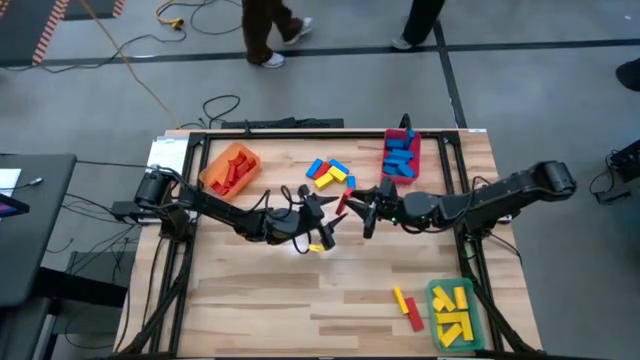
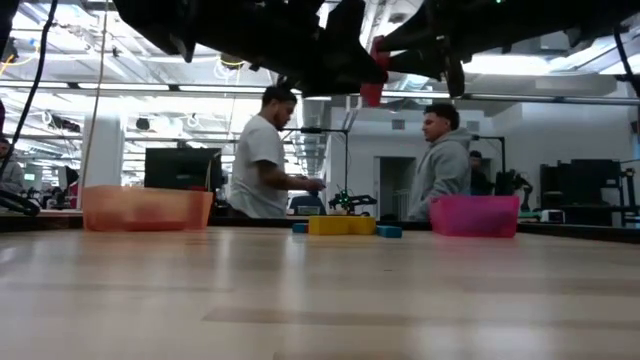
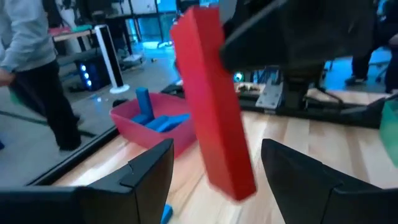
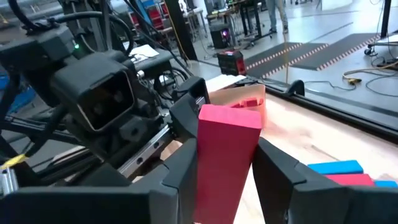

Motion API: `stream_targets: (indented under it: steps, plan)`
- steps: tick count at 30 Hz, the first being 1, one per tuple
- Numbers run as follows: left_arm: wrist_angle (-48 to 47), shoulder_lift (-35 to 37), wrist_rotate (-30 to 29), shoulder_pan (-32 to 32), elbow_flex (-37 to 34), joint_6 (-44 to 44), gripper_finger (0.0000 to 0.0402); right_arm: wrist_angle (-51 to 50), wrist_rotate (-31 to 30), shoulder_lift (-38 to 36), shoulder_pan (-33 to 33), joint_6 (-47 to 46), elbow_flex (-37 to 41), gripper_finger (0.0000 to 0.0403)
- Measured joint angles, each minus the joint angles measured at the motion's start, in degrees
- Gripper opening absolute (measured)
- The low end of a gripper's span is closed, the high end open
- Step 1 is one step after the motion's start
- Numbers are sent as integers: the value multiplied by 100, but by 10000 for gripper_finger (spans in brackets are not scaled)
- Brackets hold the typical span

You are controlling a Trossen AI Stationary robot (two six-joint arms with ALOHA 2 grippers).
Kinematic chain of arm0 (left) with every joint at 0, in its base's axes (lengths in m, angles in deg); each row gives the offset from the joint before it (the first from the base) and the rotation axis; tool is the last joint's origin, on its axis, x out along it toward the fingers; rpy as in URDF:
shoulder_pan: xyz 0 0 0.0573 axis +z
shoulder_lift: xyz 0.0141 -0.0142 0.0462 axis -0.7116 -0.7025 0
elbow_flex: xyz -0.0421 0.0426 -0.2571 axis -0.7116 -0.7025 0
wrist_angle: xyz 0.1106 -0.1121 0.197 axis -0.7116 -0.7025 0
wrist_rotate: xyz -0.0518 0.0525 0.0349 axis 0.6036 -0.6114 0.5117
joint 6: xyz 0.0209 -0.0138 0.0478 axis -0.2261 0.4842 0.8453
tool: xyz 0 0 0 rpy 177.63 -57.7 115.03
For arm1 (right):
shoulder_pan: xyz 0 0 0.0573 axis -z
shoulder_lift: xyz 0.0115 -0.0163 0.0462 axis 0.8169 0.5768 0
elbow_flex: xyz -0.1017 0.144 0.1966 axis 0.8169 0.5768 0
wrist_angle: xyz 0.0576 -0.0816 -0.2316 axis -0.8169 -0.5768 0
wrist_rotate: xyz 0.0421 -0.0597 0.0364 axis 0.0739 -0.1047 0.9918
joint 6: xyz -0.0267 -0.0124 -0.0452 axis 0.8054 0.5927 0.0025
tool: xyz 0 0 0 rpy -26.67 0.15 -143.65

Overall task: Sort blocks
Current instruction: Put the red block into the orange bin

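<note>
Above the table's middle, a red block (image 1: pixel 343 203) hangs between my two grippers. My right gripper (image 4: pixel 227 155), coming in from the right, is shut on it. Facing it from the left is my left gripper (image 3: pixel 217 158), which is open. Its fingers stand on either side of the block's free end (image 3: pixel 233 177), with gaps showing on both sides. Below the left gripper, a yellow block (image 1: pixel 320 247) lies flat on the table. Loose blue and yellow blocks (image 1: pixel 328 172) lie at the far middle. My right gripper pinches the red block near one end, by two opposite long sides (image 4: pixel 214 168), between its two fingers. The fingers come about level from the table's right side and lie across the block. The block hangs down from the fingertips, steeply tilted and clear of the table.
An orange bin (image 1: pixel 232 168) with red blocks stands far left. A red bin (image 1: pixel 401 155) with blue blocks stands far right. A green bin (image 1: pixel 455 312) with yellow blocks stands near right, a red and a yellow block (image 1: pixel 405 305) beside it. People stand beyond the far edge.
</note>
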Motion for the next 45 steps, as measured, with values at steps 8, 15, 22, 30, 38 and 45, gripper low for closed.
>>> stream_targets:
  steps: [8,15,22,30,38,45]
  plan:
    - [-101,0,-188,10,44,265,236,613,2,447,0,90,-13,146]
    - [-370,0,-349,10,44,486,166,594,2,723,-20,264,-313,146]
    - [-426,-2,-393,-3,28,741,71,491,14,705,-44,402,-374,144]
    - [-380,-4,-349,-27,22,1009,46,-50,33,703,-159,253,-376,144]
    - [-388,-4,-342,-73,22,1268,46,-242,8,703,-262,295,-376,145]
    - [-478,-4,-454,-155,22,1449,46,-366,9,703,-339,299,-376,145]
